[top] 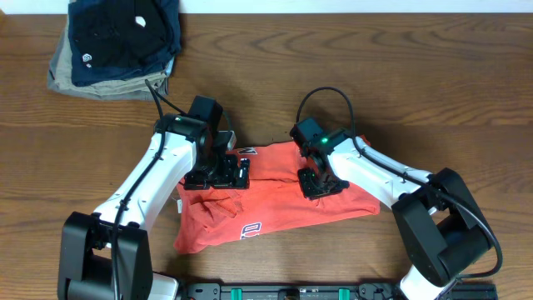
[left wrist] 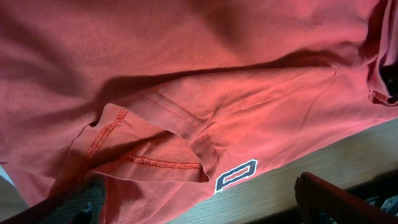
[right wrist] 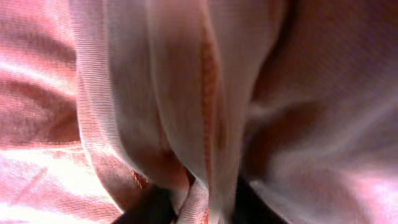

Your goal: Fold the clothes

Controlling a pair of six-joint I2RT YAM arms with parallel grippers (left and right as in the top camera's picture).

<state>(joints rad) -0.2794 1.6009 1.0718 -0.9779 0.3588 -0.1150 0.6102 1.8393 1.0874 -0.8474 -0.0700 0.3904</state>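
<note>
T-shirt (top: 275,204) lies crumpled at the front middle of the table (top: 416,83), with part of its lettering showing. Left gripper (top: 218,173) is over the shirt's upper-left part, fingers spread wide. Right gripper (top: 321,183) is on the middle-right, pinching a raised fold of cloth. Stack of folded dark and khaki clothes (top: 117,42) is at the far-left corner, well apart. Brown wood-grain top, with a white wall (top: 333,6) strip behind.

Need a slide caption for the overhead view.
Right gripper pinches a fold of the crumpled coral-red T-shirt, left gripper open over it; folded garments stacked top left.
</note>
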